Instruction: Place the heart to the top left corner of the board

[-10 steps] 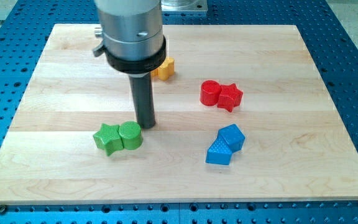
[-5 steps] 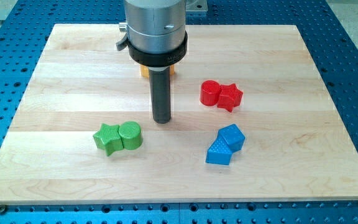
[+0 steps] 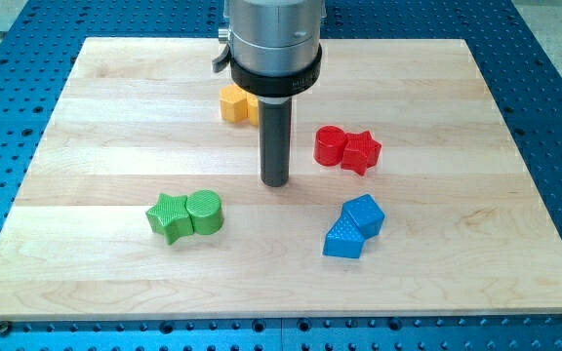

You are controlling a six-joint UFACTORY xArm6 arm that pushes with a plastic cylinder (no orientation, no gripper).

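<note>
A yellow block point(image 3: 233, 102) lies near the board's top centre, partly hidden behind my arm, so I cannot tell its full shape; no other block looks like a heart. My tip point(image 3: 275, 182) rests on the wooden board point(image 3: 86, 117) near its middle. It is below and right of the yellow block and apart from it. The tip touches no block.
A green star point(image 3: 168, 217) and a green round block point(image 3: 205, 211) touch each other, lower left of the tip. A red round block point(image 3: 330, 145) and a red star point(image 3: 362, 151) sit to its right. Two blue blocks point(image 3: 363, 214) point(image 3: 343, 238) lie lower right.
My tip has moved to the right and slightly up, away from the green pair. The yellow block now shows on the left of the arm instead of the right. No block has moved.
</note>
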